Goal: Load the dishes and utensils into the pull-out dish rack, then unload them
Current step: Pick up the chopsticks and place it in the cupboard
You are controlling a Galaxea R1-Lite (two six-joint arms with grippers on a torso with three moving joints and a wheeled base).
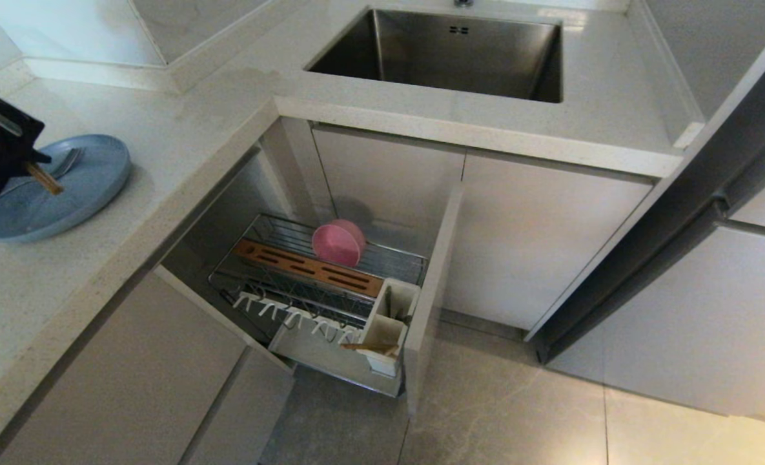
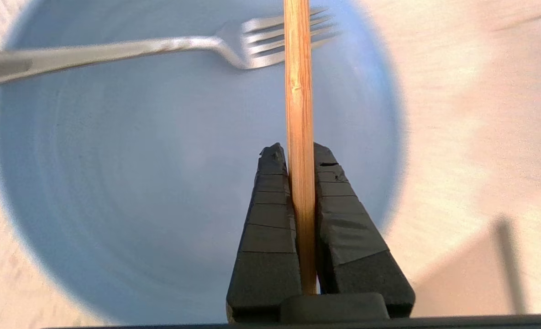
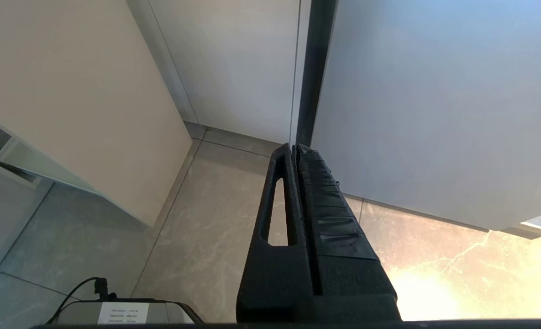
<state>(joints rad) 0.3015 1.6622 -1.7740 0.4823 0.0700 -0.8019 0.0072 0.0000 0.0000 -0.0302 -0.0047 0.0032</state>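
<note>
On the counter at the left lies the light-blue plate. A silver fork rests on it. My left gripper hangs above the plate, shut on a wooden chopstick that runs out past the fingertips and crosses over the fork's tines. Below the counter, the pull-out dish rack stands open. The pink bowl stands on edge behind its wooden strip. Another wooden stick lies at the white utensil cup. My right gripper is parked, shut and empty, over the floor.
The steel sink is set in the counter at the back. The rack's beige front panel juts out over the tiled floor. Cabinet fronts stand to the right and below the counter.
</note>
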